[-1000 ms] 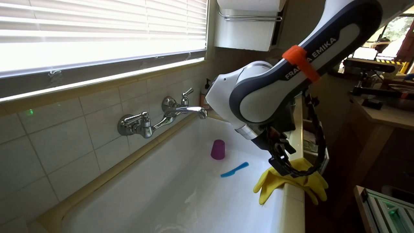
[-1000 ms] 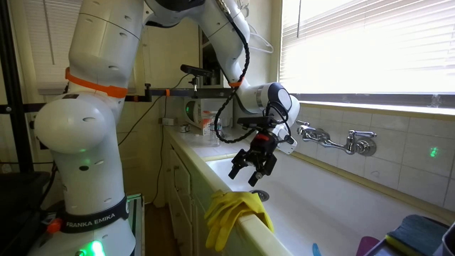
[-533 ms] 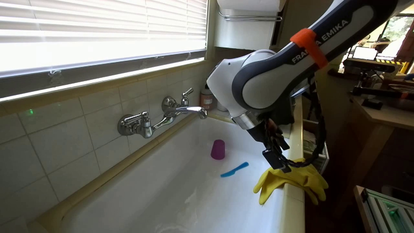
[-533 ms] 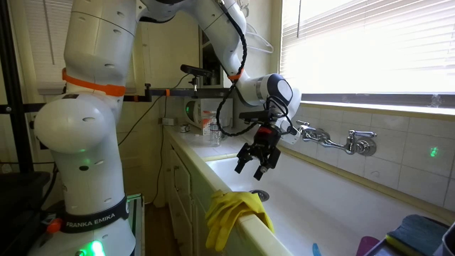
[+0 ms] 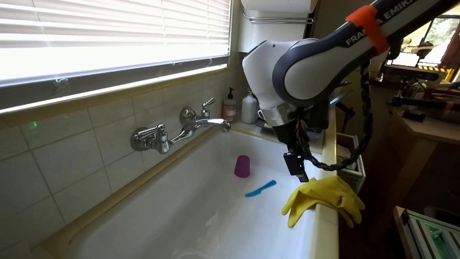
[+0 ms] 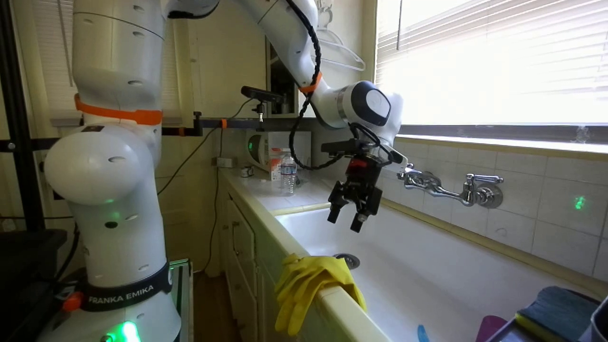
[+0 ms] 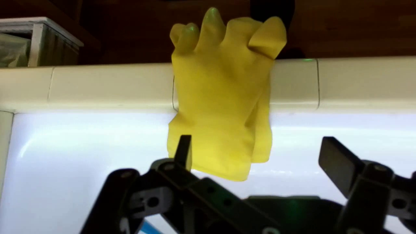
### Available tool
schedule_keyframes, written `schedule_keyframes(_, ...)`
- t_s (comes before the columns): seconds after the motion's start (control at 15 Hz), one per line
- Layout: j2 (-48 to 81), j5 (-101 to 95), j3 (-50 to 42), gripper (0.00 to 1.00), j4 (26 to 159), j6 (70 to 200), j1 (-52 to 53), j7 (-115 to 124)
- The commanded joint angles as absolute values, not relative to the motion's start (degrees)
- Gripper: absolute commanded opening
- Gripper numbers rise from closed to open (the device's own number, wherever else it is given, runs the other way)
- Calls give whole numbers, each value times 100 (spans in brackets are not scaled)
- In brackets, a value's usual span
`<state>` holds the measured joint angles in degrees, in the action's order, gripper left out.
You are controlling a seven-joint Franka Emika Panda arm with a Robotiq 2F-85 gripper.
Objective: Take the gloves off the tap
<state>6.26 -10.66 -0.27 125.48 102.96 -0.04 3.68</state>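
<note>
The yellow gloves (image 5: 325, 192) lie draped over the front rim of the sink, with fingers hanging outside and cuffs inside. They also show in an exterior view (image 6: 316, 285) and in the wrist view (image 7: 222, 94). The chrome tap (image 5: 187, 126) is on the tiled wall with nothing hanging from it; it also shows in an exterior view (image 6: 441, 187). My gripper (image 6: 345, 223) is open and empty, pointing down over the sink, above and apart from the gloves. In the wrist view the gripper (image 7: 256, 148) stands wide, with the cuffs showing behind its left finger and gap.
A purple cup (image 5: 242, 167) and a blue flat object (image 5: 261, 188) lie in the sink (image 5: 201, 187). Soap bottles (image 5: 230, 109) stand at its far end. A rack with a dark cloth (image 6: 563, 311) and a water bottle (image 6: 288, 176) show in an exterior view.
My gripper has moved up and away from the gloves, over the sink, and turned to point more straight down. The gloves have not moved. The gripper stays open.
</note>
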Motion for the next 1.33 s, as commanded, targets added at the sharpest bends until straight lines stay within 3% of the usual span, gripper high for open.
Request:
schedule_keyframes(0.0,8,-938,-111,100,13081,10869,-70,643)
schedule_keyframes(0.87,-1362,-919,-262,100,13564,11128,-336,1103)
schedule_keyframes(1.27,-1387,-942,-251,100,13378,11074,-384,1058)
